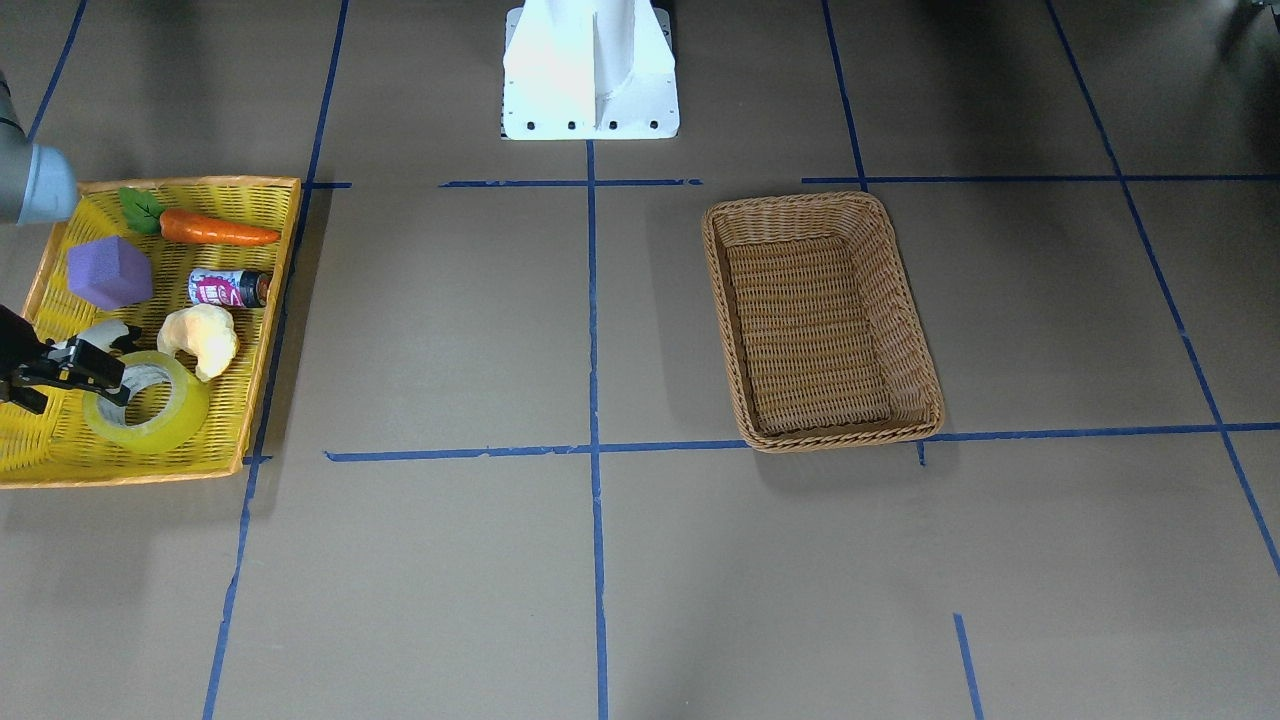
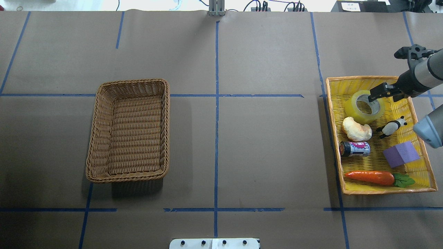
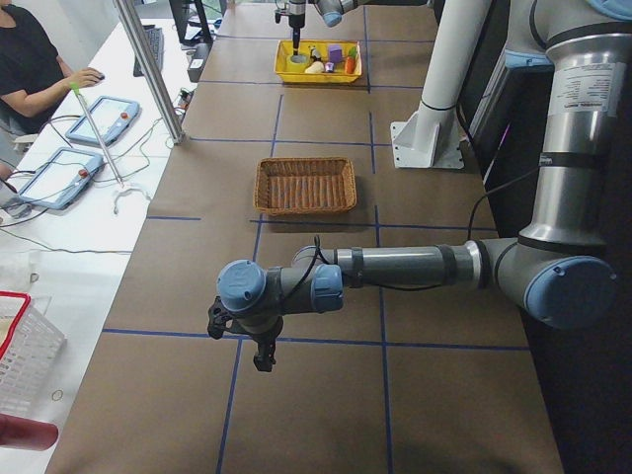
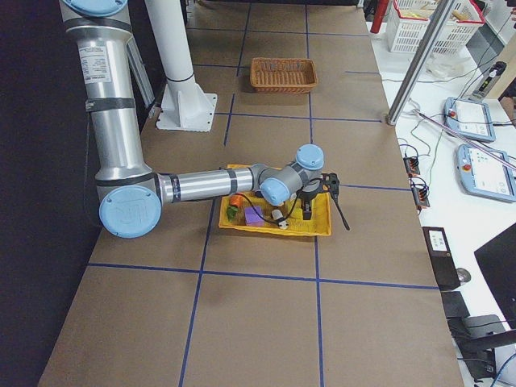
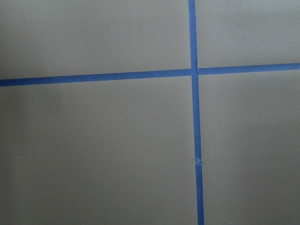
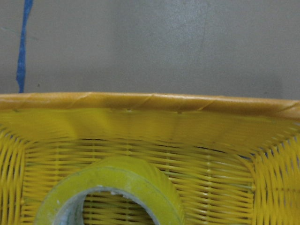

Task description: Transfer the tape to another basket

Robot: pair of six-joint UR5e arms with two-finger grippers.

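Tape (image 2: 354, 111) flat in yellow tray (image 2: 387, 191), not yet lifted. Right gripper (image 2: 374, 94) at tape rim, open. Left gripper (image 3: 263, 361) far off, opening indiscernible. Remaining: lift, carry to wicker basket (image 2: 131, 83).

Bench (image 2: 263, 145): brown paper, blue tape grid lines. Basket (image 2: 95, 138): brown wicker weave, braided rim. Tray (image 2: 387, 191): bright yellow weave, orange rim. Tape (image 2: 353, 109): translucent yellow-green, grey-white core. Carrot (image 2: 369, 176): orange, green leaves. Block (image 2: 400, 154): purple. Panda figure (image 2: 391, 127): black and white. Croissant toy (image 2: 356, 129): cream and tan. Can (image 2: 354, 149): pink-white print, black end.
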